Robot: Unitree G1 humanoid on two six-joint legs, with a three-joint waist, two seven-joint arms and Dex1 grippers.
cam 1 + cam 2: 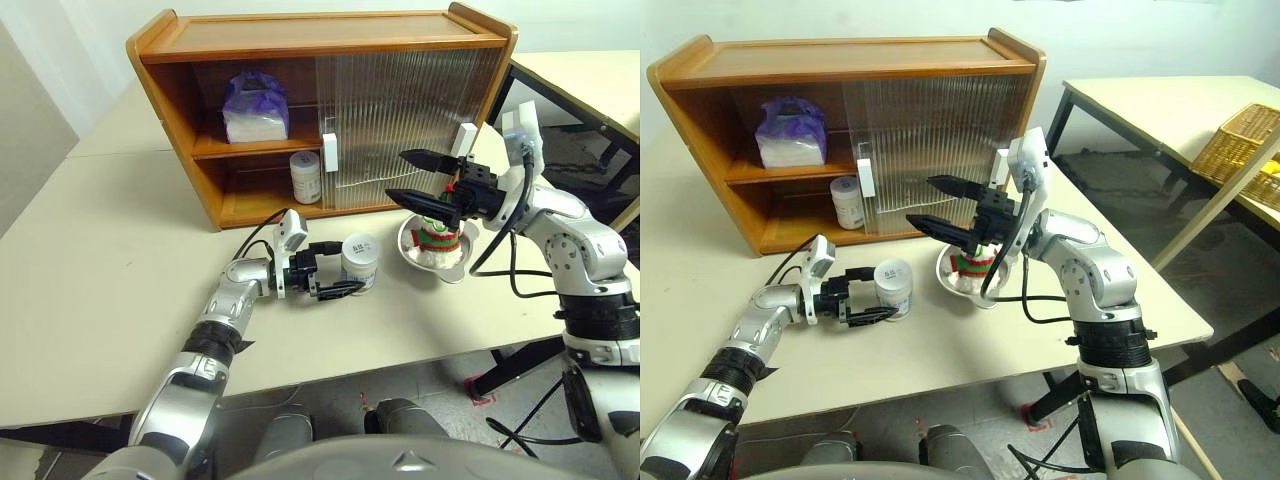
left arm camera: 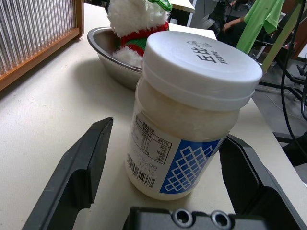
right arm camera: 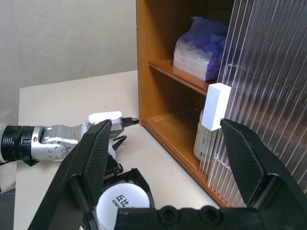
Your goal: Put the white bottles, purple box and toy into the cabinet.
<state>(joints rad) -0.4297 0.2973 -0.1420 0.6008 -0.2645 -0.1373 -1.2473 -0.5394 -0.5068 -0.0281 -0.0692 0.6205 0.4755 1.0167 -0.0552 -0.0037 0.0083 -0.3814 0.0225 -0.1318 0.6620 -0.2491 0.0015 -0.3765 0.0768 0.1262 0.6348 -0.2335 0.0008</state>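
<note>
The wooden cabinet (image 1: 300, 35) stands at the back of the table, its left half uncovered. On its upper shelf lies the purple box (image 1: 255, 105), and one white bottle (image 1: 306, 177) stands on the lower shelf. A second white bottle (image 1: 359, 262) stands upright on the table between the fingers (image 2: 76, 172) of my open left gripper (image 1: 348, 272); gaps show on both sides. The toy (image 1: 437, 235) sits in a steel bowl (image 1: 945, 275) to the right. Just above and left of the toy, my right gripper (image 1: 396, 174) hangs open and empty, pointing left toward the cabinet.
The ribbed sliding door (image 1: 400, 120) with white handles (image 1: 329, 155) covers the cabinet's right half. A black-framed table (image 1: 1120, 100) with a wicker basket (image 1: 1240, 140) stands to the right. The table's front edge (image 1: 300, 385) runs close below my left arm.
</note>
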